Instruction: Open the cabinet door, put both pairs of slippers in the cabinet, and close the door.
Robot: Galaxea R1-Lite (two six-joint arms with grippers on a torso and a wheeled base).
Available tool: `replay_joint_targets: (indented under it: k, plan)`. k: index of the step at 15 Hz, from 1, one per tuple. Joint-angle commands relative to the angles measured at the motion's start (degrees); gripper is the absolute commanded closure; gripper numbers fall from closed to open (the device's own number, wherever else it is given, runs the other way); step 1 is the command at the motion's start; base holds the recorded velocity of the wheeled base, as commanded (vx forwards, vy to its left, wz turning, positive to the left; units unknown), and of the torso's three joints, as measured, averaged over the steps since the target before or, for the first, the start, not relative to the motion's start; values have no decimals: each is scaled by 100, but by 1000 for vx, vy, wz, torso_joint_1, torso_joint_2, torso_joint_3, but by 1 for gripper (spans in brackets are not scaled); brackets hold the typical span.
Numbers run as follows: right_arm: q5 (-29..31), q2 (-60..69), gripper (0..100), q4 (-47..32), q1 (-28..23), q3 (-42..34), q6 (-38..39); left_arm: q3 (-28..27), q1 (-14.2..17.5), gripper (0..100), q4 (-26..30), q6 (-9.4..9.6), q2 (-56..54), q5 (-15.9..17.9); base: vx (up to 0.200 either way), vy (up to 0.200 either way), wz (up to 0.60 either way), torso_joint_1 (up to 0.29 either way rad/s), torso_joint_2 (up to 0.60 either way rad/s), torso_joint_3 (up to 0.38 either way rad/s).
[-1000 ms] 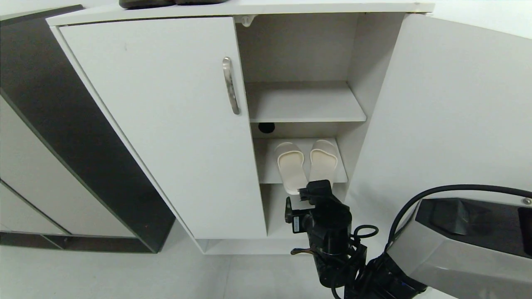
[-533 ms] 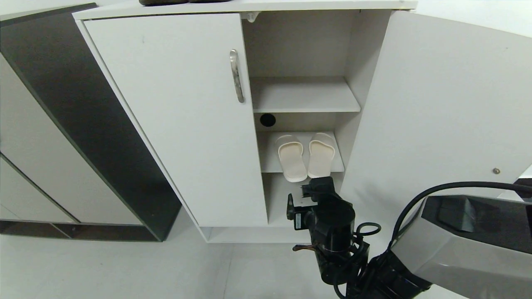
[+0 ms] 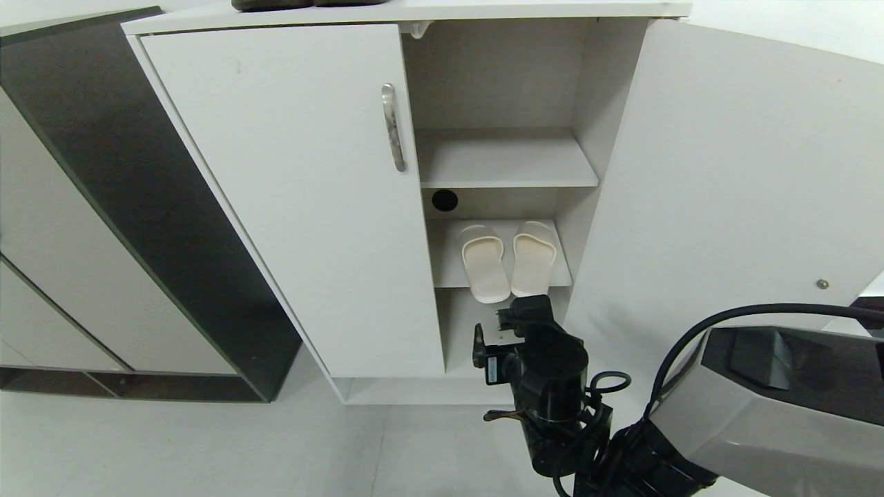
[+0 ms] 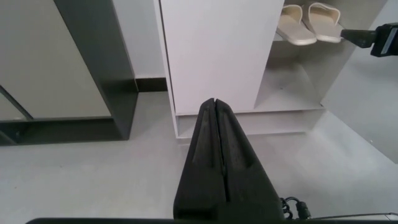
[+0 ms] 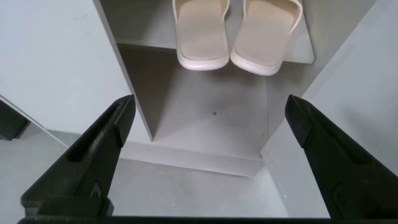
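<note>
My right hand (image 5: 209,106) hangs with its fingers (image 5: 93,162) spread wide before the open cabinet (image 5: 211,124). Beyond them, a pair of cream slippers (image 5: 233,31) sits side by side on a shelf (image 5: 143,45), heels jutting over its front edge above the bottom compartment.

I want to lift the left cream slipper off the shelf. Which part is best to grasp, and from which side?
Probably the heel end of the left cream slipper: it overhangs the front edge of the shelf and points outward. Come from the front with the open right claw, one finger over the sole and one under.
</note>
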State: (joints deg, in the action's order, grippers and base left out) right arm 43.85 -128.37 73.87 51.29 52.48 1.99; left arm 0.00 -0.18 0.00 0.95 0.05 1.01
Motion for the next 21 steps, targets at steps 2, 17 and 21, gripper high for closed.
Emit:
replay_joint_targets:
  k: [2, 17, 21]
  plan:
    - [1, -13, 0, 4, -13, -1, 3, 0, 1, 100, 0, 2, 4, 4, 0, 0, 0, 0, 0, 139]
    - [1, -4, 0, 101, -189, -106, -5, 0, 1, 100, 0, 10, 4, -5, 0, 0, 0, 0, 3, 141]
    - [1, -4, 0, 136, -198, -133, -5, 0, 1, 100, 0, 2, 4, 4, 0, 0, 0, 0, 0, 0]
